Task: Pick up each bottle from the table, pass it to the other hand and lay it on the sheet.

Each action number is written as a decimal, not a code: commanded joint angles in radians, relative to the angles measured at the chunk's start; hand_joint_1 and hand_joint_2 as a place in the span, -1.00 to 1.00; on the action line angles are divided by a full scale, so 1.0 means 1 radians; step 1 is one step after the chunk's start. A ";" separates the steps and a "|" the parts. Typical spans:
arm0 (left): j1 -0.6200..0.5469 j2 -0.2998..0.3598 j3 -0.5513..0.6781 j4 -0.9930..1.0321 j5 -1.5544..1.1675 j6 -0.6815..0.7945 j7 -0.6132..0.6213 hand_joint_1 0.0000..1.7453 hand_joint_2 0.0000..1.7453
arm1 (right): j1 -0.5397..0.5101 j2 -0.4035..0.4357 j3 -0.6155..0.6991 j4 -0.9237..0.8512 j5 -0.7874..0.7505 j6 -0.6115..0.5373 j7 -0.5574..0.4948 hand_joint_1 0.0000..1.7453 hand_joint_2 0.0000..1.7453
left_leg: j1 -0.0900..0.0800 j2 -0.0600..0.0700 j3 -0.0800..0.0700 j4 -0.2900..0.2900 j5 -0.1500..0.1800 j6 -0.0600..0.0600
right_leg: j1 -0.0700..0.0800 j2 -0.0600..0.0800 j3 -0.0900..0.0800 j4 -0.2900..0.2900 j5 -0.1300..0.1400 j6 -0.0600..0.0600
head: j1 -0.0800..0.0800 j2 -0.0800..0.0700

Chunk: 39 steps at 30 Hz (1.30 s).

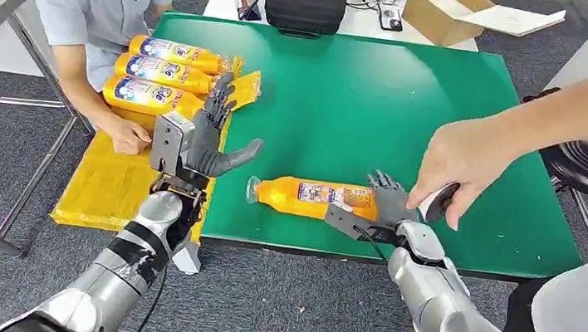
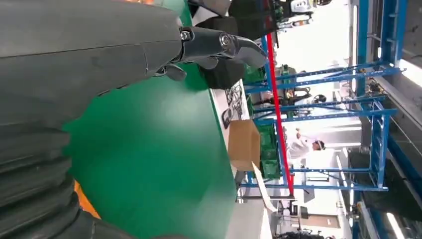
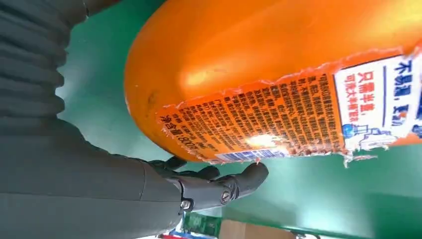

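A bottle lies on its side near the table's front edge, long axis along that edge, cap toward the sheet at the left. The right hand is placed at its base, fingers spread, not closed on it. The left hand is held spread and empty above the table's left edge. Three bottles lie on the sheet.

A person's hand at centre right of the head view is just beyond the bottle's base and the right hand.
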 commanded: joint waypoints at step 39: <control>0.081 0.015 -0.007 -0.029 -0.015 0.051 -0.025 -1.00 1.00 | 0.018 -0.034 0.007 0.078 -0.036 0.054 -0.059 1.00 1.00 | 0.001 -0.002 0.005 -0.001 -0.001 -0.001 | 0.001 -0.002 0.006 -0.001 -0.002 -0.002 | 0.000 0.000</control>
